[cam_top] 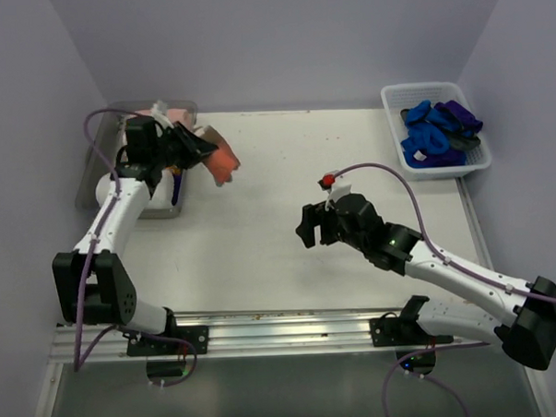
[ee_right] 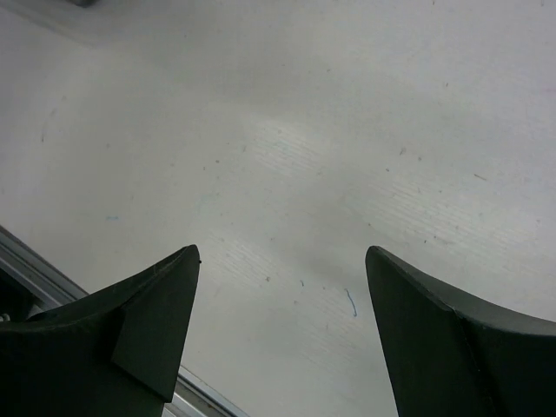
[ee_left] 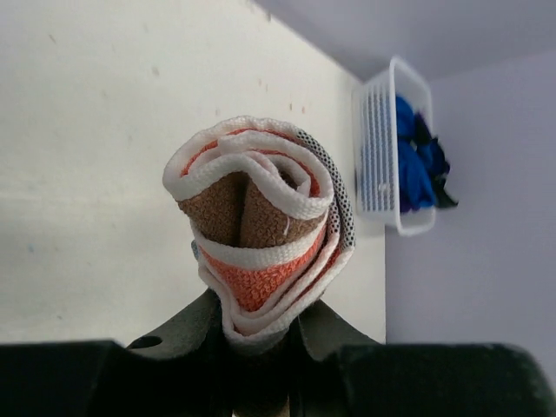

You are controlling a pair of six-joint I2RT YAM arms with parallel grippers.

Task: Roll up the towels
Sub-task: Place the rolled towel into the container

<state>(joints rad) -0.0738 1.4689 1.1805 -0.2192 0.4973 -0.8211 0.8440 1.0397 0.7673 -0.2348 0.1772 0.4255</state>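
Towel (ee_left: 261, 278), orange, is pinched by the left hand (cam_top: 196, 148) at upper left; the right hand (ee_right: 282, 300) hangs spread above the worktop (cam_top: 259, 186).

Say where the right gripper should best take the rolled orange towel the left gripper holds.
Probably the free end of the rolled orange towel, squeezed across its layers, coming from the open table side. The left gripper pinches only one edge, so the rest of the roll sticks out clear.

No writing can be read anywhere — possibly too small.
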